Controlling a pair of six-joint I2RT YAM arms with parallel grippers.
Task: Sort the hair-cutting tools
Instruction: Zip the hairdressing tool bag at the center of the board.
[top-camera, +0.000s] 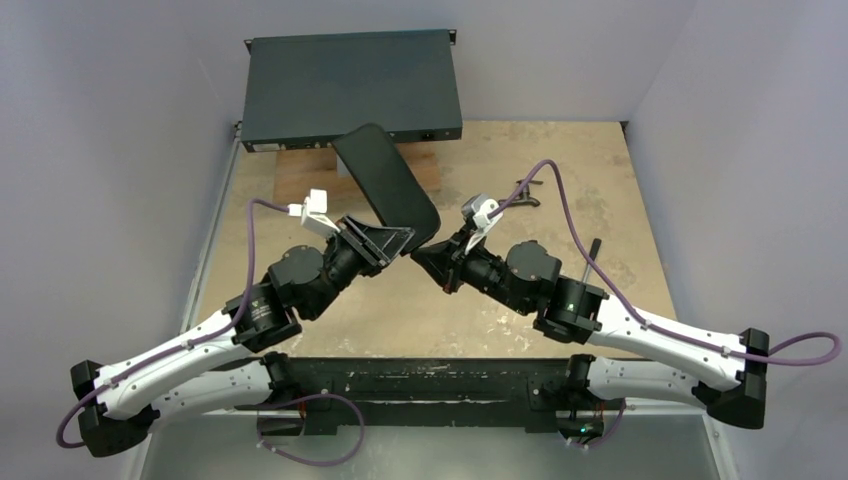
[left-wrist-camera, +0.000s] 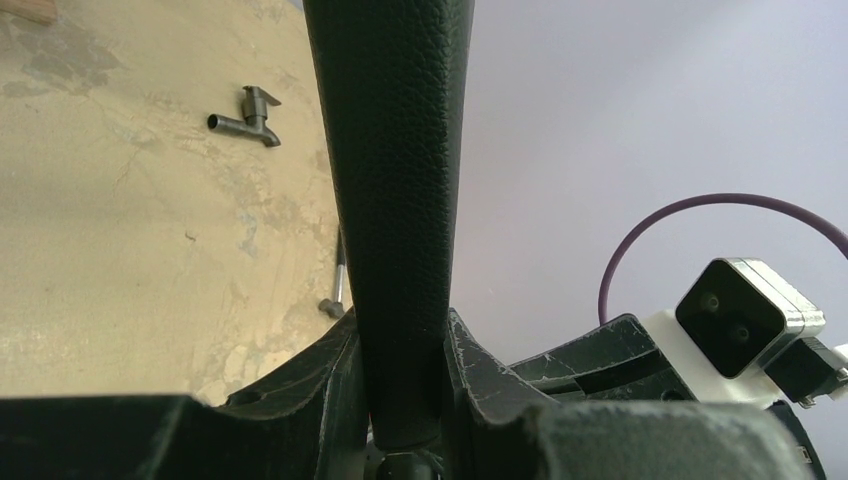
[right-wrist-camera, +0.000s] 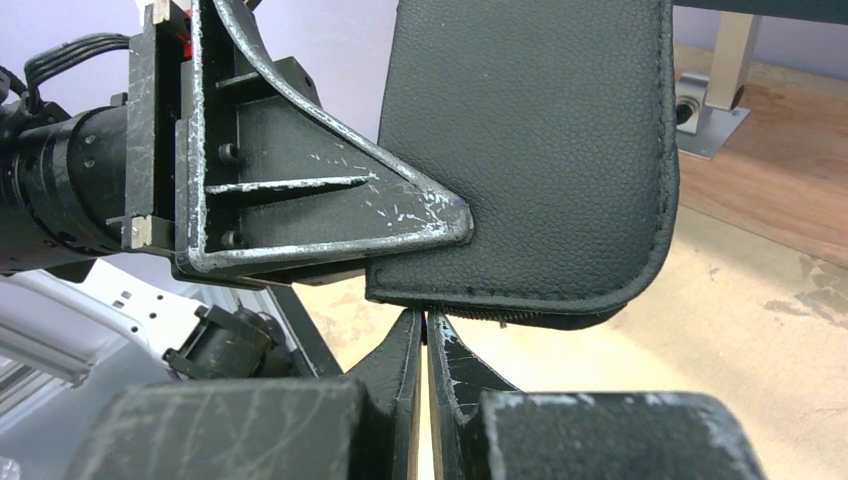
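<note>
here the left gripper (top-camera: 385, 240) clamps the black leather zipped pouch (top-camera: 385, 180) aloft, its long axis running 11 to 5 o'clock. the right gripper (right-wrist-camera: 425, 330) is pinched closed just below the zipper edge, at its 5 o'clock. the hair-cutting tools are unseen, probably inside.

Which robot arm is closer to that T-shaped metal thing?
Right. The right arm reaches up just beside the fitting; the left arm, holding the pouch, is farther left.
</note>
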